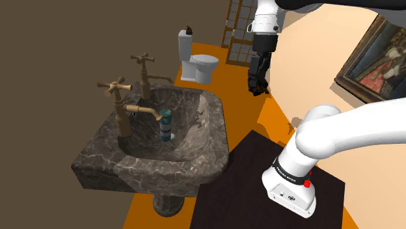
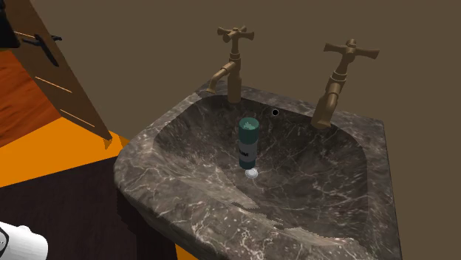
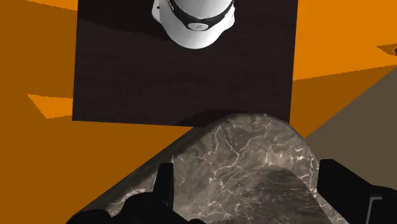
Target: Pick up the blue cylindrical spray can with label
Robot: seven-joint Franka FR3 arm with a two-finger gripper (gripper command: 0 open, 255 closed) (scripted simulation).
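**mo:** ok so where's the spray can (image 1: 166,125)? I'm squinting here.

**jay:** It's in the basin of the dark marbled sink (image 1: 149,172), standing upright. Teal cap, bluish body with a pale label band. In the second exterior view the can (image 2: 248,142) sits right by the little round drain (image 2: 252,173), about mid-basin, in front of the two brassy taps (image 2: 233,63).

**mo:** And the gripper (image 1: 256,88)? Anywhere near it?

**jay:** Nope, it hangs up high, well apart from the can, off to the shoulder view's right of the sink and over the orange floor (image 1: 234,81). Nothing in it.

**mo:** Open or closed though?

**jay:** Open. In the wrist view the gripper (image 3: 247,167) has its two black fingers (image 3: 165,184) set wide apart, with only the sink's rounded rim (image 3: 254,140) showing between them. Past the rim there's the dark top of the stand (image 3: 159,70) and the arm's white base (image 3: 194,19).

**mo:** Anything else in the room?

**jay:** A white toilet (image 1: 195,62) behind the sink and a framed painting (image 1: 380,62) on the wall at the shoulder view's right.
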